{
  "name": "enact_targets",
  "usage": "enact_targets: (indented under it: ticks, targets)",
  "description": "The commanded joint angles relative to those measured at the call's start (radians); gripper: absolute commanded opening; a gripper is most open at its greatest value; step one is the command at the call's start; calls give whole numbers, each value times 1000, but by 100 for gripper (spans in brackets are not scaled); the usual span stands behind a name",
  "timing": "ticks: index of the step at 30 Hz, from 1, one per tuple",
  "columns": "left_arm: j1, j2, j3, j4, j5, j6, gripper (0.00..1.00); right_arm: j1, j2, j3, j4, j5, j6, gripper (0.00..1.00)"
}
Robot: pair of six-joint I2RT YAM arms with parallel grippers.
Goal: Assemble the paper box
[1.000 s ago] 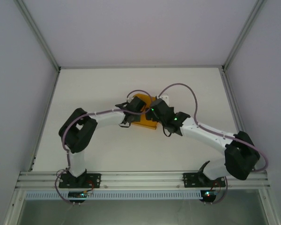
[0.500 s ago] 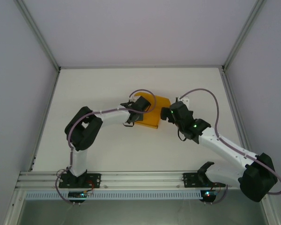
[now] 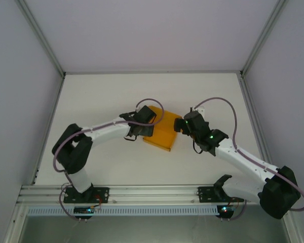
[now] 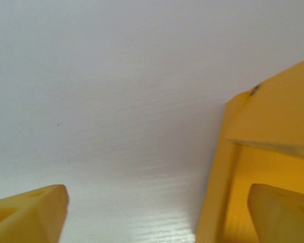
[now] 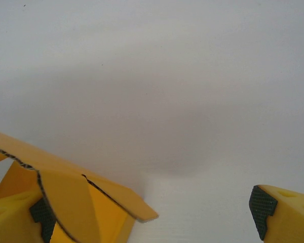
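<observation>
Midway across the desk (image 3: 101, 96), the paper box (image 3: 159, 134) sits loose between the arms: the left claw (image 3: 146, 126) has just sprung wide off it and the right claw (image 3: 180, 126) gapes alongside, so folding likely needs a fresh grip.

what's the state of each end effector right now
left end effector: open, not gripping the paper box
right end effector: open, holding nothing
</observation>
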Motion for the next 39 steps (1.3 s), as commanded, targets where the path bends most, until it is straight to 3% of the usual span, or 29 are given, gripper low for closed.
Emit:
enact_targets:
  ticks: [1, 7, 11, 15, 20, 24, 28, 31, 36, 39]
  targets:
    - [-6, -54, -12, -11, 36, 45, 99, -6, -24, 4, -12, -19, -42, 99]
    - [1, -104, -20, -1, 46, 81, 99, -10, -50, 8, -10, -36, -170, 99]
    - [45, -201, -64, 64, 95, 161, 99, -25, -58, -6, 22, -126, -337, 98]
    - [91, -280, -66, 107, 195, 281, 99, -60, -8, 57, -41, -202, -390, 89]
    - [131, -264, -4, 102, 263, 385, 99, -71, 75, 112, -68, -254, -449, 71]
    - [185, -194, 50, 103, 413, 461, 87, -100, 133, 165, -114, -284, -482, 58]
    - [205, -128, 101, 97, 513, 531, 74, -124, 165, 195, -143, -313, -528, 51]
    - [204, -82, 138, 86, 585, 585, 70, -145, 184, 209, -155, -349, -564, 50]
    - [205, -4, 213, 37, 549, 617, 57, -175, 224, 239, -186, -399, -601, 36]
    - [205, 28, 242, 21, 555, 631, 51, -184, 236, 251, -191, -419, -615, 35]
